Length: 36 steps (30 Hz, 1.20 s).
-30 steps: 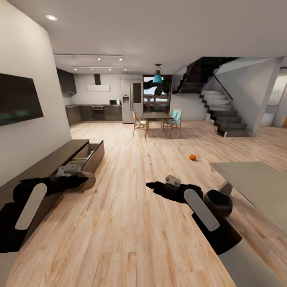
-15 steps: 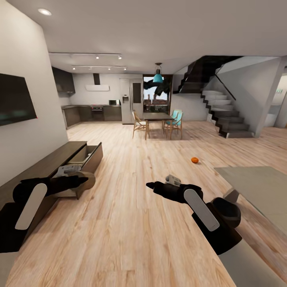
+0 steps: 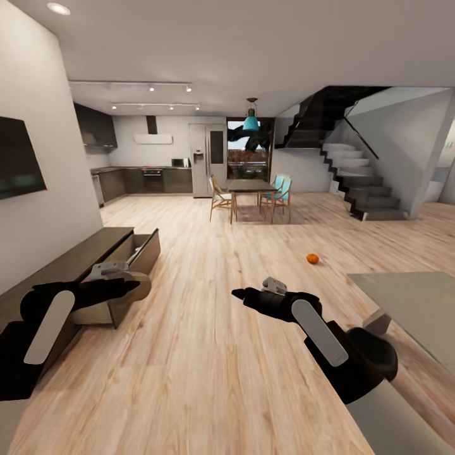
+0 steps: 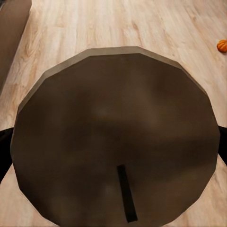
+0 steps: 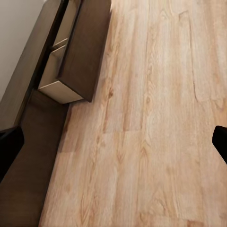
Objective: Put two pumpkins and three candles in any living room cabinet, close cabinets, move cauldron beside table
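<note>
On the left of the head view the left gripper point(image 3: 129, 285) reaches forward beside the cabinet point(image 3: 60, 265), the long low dark-brown unit along the left wall, and it is clamped on a candle point(image 3: 140, 285), a stubby grey-beige cylinder held at its tip. In the left wrist view the candle's point(image 4: 113, 137) round flat end sits right in front of the camera with a short dark wick lying across it, and dark finger edges press against it at both sides. Just beyond the gripper the cabinet's far front stands pulled open as a drawer point(image 3: 129, 256), its pale inside showing; in the right wrist view the drawer point(image 5: 78, 52) juts out over the wooden floor point(image 3: 208, 354) with nothing lying before it. Toward the middle the right gripper point(image 3: 236, 293) points left over bare floor; its tip looks narrow and carries nothing, but whether its fingers are spread or pressed together cannot be told, since the right wrist view catches only dark slivers at the two edges. Farther off and right of centre one pumpkin point(image 3: 312, 258) lies alone on the floor, small and bright orange, well apart from both arms; it also appears at the edge of the left wrist view point(image 4: 222, 45). At the right the table point(image 3: 411, 297) with its glossy grey-green top stands near, and the dark round cauldron point(image 3: 373, 354) sits on the floor just beside its near corner, partly behind the right arm. Far back are a dining table with chairs point(image 3: 249, 193) and a staircase point(image 3: 360, 183).
</note>
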{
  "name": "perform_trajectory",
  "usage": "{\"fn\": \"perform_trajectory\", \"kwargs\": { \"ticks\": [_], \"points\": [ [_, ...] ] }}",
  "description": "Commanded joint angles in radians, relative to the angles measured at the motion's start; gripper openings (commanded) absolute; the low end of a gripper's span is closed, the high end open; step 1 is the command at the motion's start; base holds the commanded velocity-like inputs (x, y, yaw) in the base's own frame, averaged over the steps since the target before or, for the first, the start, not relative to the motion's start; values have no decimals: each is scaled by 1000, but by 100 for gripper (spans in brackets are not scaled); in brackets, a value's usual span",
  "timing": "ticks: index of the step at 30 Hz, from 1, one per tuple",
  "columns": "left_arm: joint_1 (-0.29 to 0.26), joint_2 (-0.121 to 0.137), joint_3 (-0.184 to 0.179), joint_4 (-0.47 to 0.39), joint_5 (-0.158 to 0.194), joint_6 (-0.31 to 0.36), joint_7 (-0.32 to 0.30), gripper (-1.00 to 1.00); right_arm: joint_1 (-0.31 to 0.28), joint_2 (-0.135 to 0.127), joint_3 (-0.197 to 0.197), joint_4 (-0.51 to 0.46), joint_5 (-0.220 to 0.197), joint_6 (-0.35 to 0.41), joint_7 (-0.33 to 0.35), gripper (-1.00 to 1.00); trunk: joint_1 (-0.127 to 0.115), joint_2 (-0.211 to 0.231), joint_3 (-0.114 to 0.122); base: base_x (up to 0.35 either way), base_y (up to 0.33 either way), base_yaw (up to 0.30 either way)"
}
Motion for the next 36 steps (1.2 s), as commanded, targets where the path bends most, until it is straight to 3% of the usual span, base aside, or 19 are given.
{"fn": "perform_trajectory", "kwargs": {
  "ticks": [1,36],
  "points": [
    [-1,1,-1,-1,12,3,10,-100,-1,-1,2,-1,-10,-1,-10,100,1,-1,-1,335,0,0],
    [-1,1,-1,-1,11,3,10,-100,-1,-1,0,-1,-12,-5,-10,100,1,-1,0,335,0,-9]
  ]
}}
